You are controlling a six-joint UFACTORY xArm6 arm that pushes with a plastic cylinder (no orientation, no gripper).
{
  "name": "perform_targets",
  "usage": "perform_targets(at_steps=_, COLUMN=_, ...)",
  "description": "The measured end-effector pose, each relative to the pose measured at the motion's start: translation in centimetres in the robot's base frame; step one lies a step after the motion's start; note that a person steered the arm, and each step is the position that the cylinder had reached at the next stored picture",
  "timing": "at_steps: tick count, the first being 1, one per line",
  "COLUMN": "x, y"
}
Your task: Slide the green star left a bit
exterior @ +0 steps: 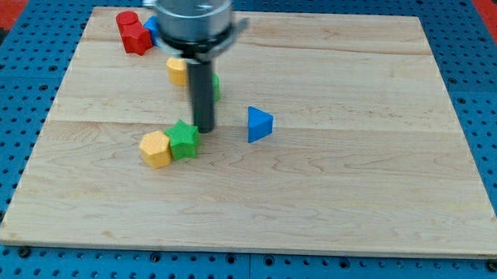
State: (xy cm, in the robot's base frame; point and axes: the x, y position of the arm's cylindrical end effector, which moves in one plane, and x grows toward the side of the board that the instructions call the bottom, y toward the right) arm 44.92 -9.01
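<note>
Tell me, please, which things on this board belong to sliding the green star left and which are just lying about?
Belongs to the job:
- green star, touching the yellow block on its left
- my tip, at the star's upper right edge

Just lying about:
- yellow block beside the star
- blue triangle
- red blocks
- yellow block behind the rod
- blue block, partly hidden
- green block, mostly hidden

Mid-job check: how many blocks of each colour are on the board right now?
Red: 2
Blue: 2
Yellow: 2
Green: 2
Total: 8, some partly hidden by the arm. My tip sits at the green star's right.
</note>
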Motion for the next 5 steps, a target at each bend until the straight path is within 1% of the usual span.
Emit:
perform_targets(at_steps=1, x=1.1, y=-5.2)
perform_targets(at_steps=2, x=0.8, y=-6.3)
perform_targets(at_steps=4, x=-2.1, y=1.9)
perform_targets(at_steps=5, x=-0.4, y=5.4)
